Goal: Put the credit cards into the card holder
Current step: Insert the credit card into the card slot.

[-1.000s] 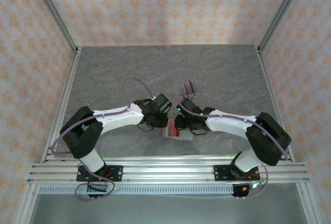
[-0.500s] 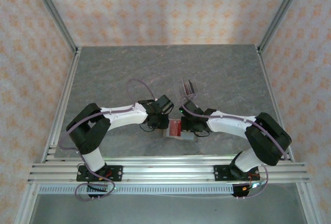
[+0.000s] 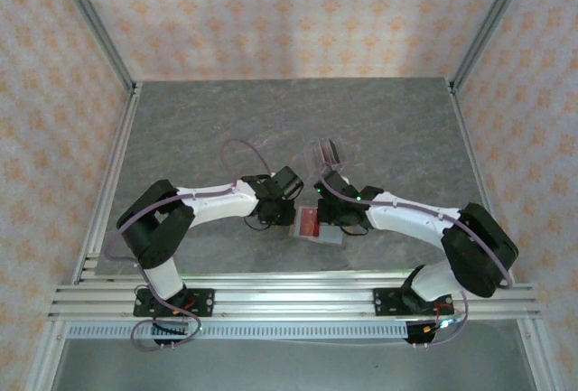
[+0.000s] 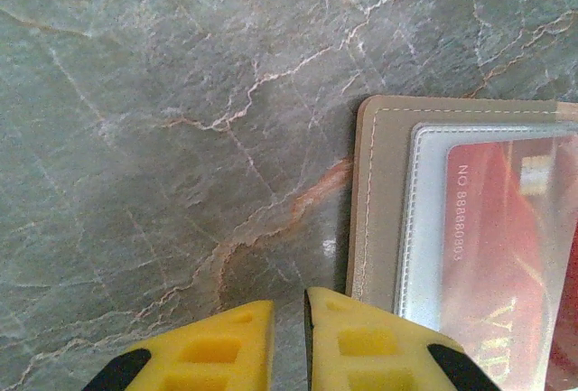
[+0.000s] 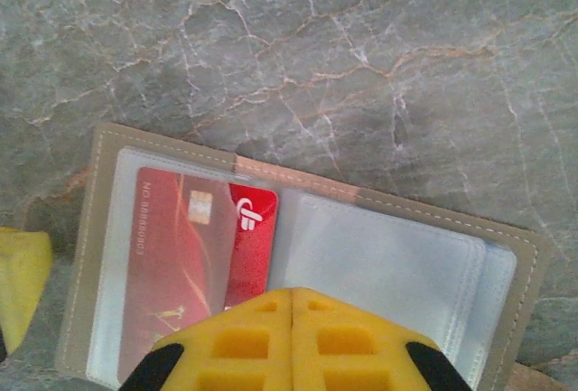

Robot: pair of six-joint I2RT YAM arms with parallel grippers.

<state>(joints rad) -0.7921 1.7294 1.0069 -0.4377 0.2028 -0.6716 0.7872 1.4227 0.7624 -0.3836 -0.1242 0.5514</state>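
One credit card (image 5: 185, 265) in card holder (image 5: 379, 265)

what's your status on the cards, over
Right end effector shut over card holder. Left end effector barely ajar at its edge. Red card partly pocketed.

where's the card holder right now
The card holder lies open on the table, near the front edge in the top view, left gripper at its left edge and right gripper above its middle.

2 credit cards (image 5: 176, 265), 1 card holder (image 5: 90, 228).
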